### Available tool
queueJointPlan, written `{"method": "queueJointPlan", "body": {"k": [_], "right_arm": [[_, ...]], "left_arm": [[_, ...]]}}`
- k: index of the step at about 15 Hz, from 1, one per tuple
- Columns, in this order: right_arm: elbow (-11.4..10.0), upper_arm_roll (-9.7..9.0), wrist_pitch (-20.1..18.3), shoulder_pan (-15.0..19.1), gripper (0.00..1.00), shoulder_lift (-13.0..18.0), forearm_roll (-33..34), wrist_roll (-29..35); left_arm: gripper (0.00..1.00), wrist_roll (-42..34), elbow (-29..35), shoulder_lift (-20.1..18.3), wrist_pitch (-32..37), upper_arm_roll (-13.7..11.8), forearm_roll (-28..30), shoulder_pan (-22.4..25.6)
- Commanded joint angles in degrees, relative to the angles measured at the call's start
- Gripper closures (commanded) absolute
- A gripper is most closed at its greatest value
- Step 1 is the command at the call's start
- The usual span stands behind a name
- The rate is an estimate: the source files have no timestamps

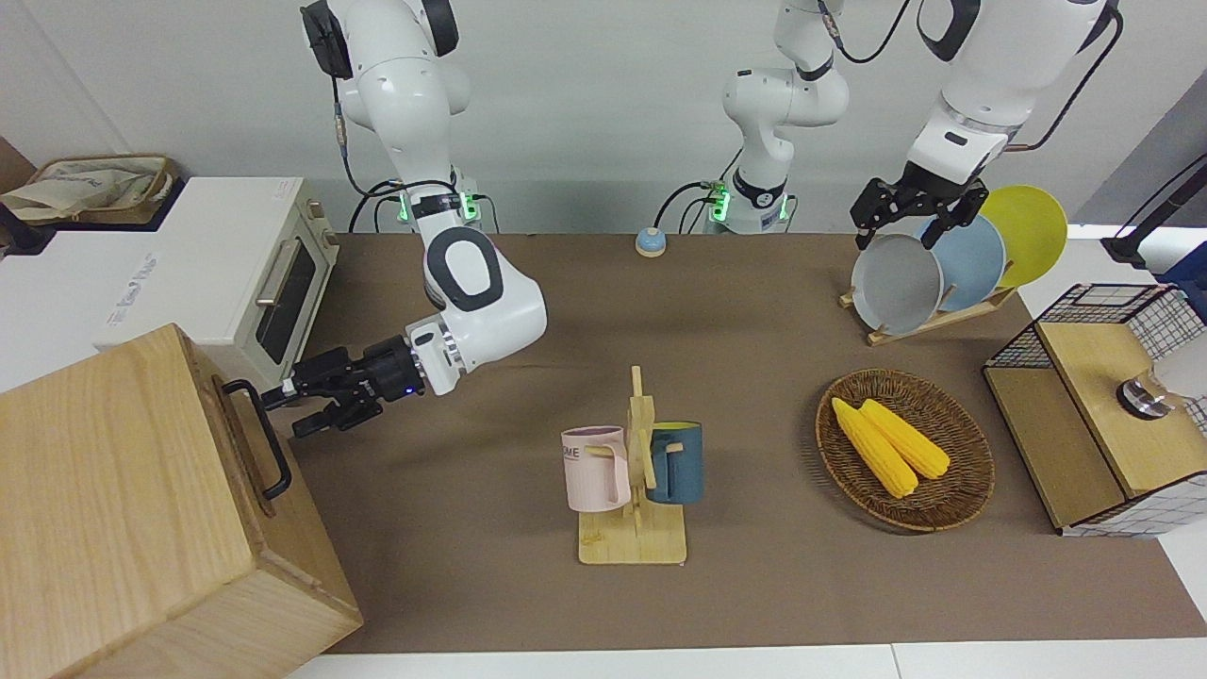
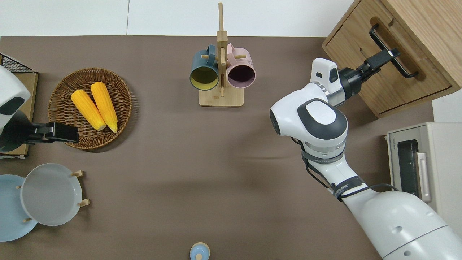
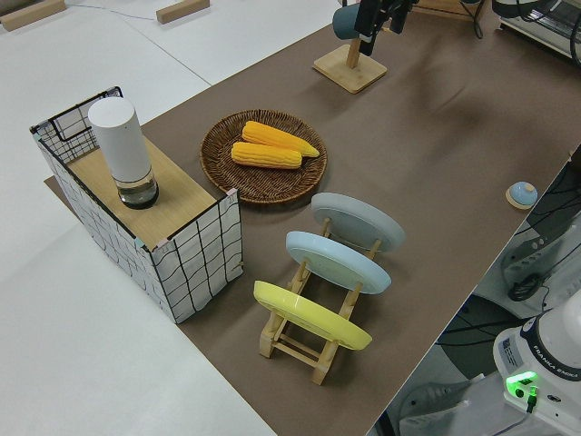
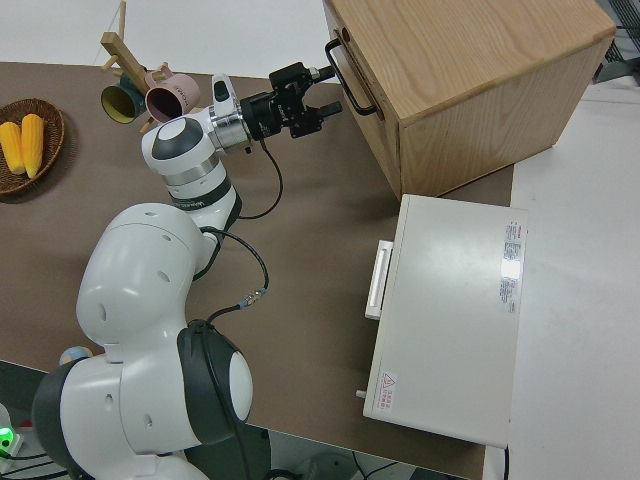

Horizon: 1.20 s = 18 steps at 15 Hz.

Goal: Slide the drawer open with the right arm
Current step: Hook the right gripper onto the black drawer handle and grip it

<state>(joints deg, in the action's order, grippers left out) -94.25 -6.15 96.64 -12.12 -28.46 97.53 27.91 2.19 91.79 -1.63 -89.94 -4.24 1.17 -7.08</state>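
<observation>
The drawer (image 2: 393,77) sits shut in the big pale-wood cabinet (image 1: 123,490) at the right arm's end of the table. Its black bar handle (image 1: 269,453) (image 2: 404,66) (image 4: 352,80) runs across its front. My right gripper (image 1: 283,413) (image 2: 389,55) (image 4: 325,88) is open and reaches sideways toward the drawer's front, its fingertips right at the handle's bar. One finger (image 4: 318,72) looks to touch the bar; whether the bar lies between the fingers I cannot tell. The left gripper (image 1: 901,231) is parked and open.
A white toaster oven (image 1: 250,273) stands beside the cabinet, nearer to the robots. A mug rack (image 1: 632,462) stands mid-table, with a basket of corn (image 1: 905,448), a plate rack (image 1: 929,264) and a wire-grid box (image 1: 1103,405) toward the left arm's end. A blue bell (image 1: 651,241) sits near the bases.
</observation>
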Motion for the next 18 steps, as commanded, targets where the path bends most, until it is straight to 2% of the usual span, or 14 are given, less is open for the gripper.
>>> {"method": "queueJointPlan", "body": {"k": [1,4,5,9,12,13,18], "right_arm": [[2.14,0.61,2.76,1.31,0.172,-1.60,2.84,-0.93],[2.23,0.70,2.85,1.31,0.214,-1.60,3.20,-0.75],[2.23,0.79,2.77,1.31,0.264,-1.68,3.20,-0.66],[2.58,0.70,2.76,1.31,0.544,-1.77,3.37,-0.31],[2.58,0.70,2.68,1.31,0.835,-1.77,3.55,0.48],[2.58,0.61,2.59,1.31,0.881,-1.77,3.55,0.48],[2.58,0.61,2.50,1.31,0.917,-1.77,3.11,0.48]], "left_arm": [[0.00,-0.09,-0.12,-0.48,0.74,-0.16,-0.73,-0.13],[0.00,-0.09,-0.12,-0.48,0.82,-0.16,-0.73,-0.13],[0.00,-0.09,-0.12,-0.48,0.82,-0.16,-0.73,-0.13],[0.00,-0.09,-0.12,-0.48,0.82,-0.16,-0.73,-0.13],[0.00,-0.09,-0.12,-0.48,0.74,-0.16,-0.73,-0.13],[0.00,-0.09,-0.12,-0.48,0.73,-0.16,-0.73,-0.13],[0.00,-0.09,-0.12,-0.48,0.82,-0.16,-0.73,-0.13]]}}
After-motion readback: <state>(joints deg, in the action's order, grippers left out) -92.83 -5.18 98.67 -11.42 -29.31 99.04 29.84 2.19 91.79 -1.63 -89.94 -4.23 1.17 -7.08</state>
